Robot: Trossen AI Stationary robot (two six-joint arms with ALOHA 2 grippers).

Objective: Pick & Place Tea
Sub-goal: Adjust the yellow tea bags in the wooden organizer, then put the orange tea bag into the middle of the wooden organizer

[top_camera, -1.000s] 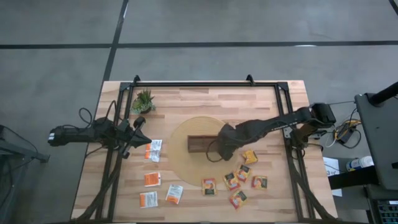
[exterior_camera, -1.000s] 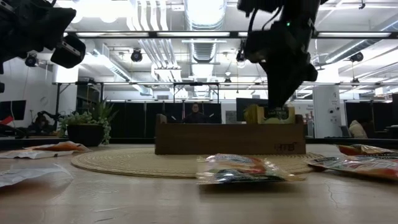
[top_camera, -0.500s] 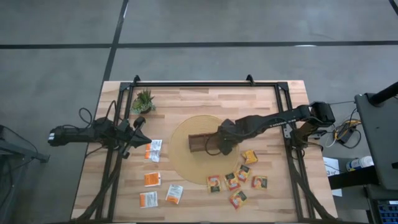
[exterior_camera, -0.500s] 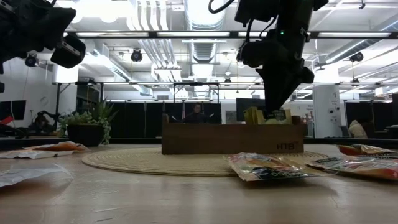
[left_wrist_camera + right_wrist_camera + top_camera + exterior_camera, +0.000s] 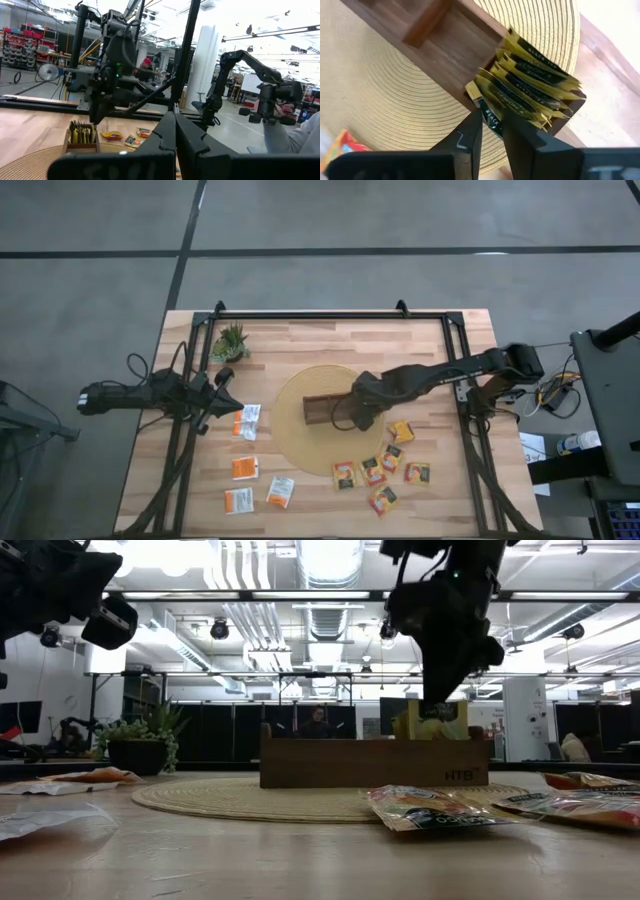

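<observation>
Right gripper (image 5: 345, 420) over the wooden tray (image 5: 320, 410), at the tray's end compartment nearest that arm. Fingers (image 5: 470, 140) nearly together, pinching the edge of one yellow-green sachet (image 5: 487, 112) between them. Sachet held upright at the front of a packed row of like yellow-green sachets (image 5: 535, 87) standing on edge in that compartment. Neighbouring compartments of the tray bare wood. Tray resting on a round woven mat (image 5: 300, 445) at mid-table.

From table height: same gripper (image 5: 440, 710) hanging down onto the tray's right part, yellow-green sachet tops (image 5: 410, 725) poking above the tray wall (image 5: 370, 762).

Loose orange-brown sachets (image 5: 385, 470) scattered flat on the table beside the mat, on the right arm's side; one of them (image 5: 344, 474) touching the mat's edge. White-and-orange sachets (image 5: 247, 421) lying flat on the other side, well apart from the tray, four in all.

Left gripper (image 5: 222, 385) parked off to the left side of the table near a small potted plant (image 5: 231, 341), fingers (image 5: 172, 135) pressed fully together, nothing between them.
</observation>
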